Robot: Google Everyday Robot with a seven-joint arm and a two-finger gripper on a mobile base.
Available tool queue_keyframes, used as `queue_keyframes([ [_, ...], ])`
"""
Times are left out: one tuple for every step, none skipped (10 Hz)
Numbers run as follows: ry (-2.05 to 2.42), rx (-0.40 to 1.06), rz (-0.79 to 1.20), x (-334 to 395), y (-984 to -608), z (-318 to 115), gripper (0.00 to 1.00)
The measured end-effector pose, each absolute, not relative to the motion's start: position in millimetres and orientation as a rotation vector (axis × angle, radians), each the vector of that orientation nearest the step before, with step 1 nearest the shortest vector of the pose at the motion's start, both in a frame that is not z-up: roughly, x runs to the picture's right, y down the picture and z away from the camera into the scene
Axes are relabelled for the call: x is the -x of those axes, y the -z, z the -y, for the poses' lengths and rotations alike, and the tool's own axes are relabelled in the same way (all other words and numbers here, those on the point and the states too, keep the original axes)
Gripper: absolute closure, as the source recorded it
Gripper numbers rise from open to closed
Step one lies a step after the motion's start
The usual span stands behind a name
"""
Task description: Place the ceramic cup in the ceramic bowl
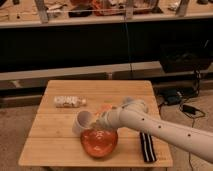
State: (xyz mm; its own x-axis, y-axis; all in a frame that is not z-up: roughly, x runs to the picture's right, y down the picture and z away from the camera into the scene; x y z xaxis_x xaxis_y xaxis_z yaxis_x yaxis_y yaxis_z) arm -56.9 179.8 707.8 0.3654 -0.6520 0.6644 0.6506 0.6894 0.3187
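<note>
A wooden tabletop (60,150) is seen from above and in front, with a dark shelf unit behind it. The robot's white arm (165,131) is reached in from the lower right, across the right half of the tabletop, toward the middle.

The pincer (96,121) is placed at the arm's end, just above the far rim of the ceramic bowl and right beside the ceramic cup. Its fingers are drawn together; a grip on the ceramic cup is suggested by how closely the cup's rim meets the pincer tip, though the contact itself cannot be made out with certainty.

The ceramic cup (81,122) is found left of centre on the tabletop, tilted, with its opening turned up and toward the pincer. It is set just beside the upper left edge of the ceramic bowl, outside it.

The ceramic bowl (99,143) is located near the front of the tabletop, orange-red, partly covered at its far side by the arm's end.

A clear plastic bottle (69,102) is laid on its side toward the back left, well apart from the cup. A dark striped object (147,146) is laid flat near the front right edge, beneath the arm
</note>
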Motion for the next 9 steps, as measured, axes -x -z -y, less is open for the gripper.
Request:
queue_keyframes([
  [0.832,-0.001,0.857,55,-709,-180,0.99],
  [0.826,-0.002,0.857,53,-711,-179,0.99],
  [0.822,-0.003,0.859,51,-712,-178,0.99],
  [0.819,-0.004,0.858,49,-713,-178,0.99],
  [0.814,-0.003,0.858,47,-714,-177,0.99],
  [0.807,-0.001,0.859,45,-715,-177,0.99],
  [0.801,0.0,0.86,41,-715,-177,0.99],
  [0.797,0.002,0.86,36,-715,-177,0.99],
  [0.786,0.003,0.86,28,-716,-177,0.99],
])
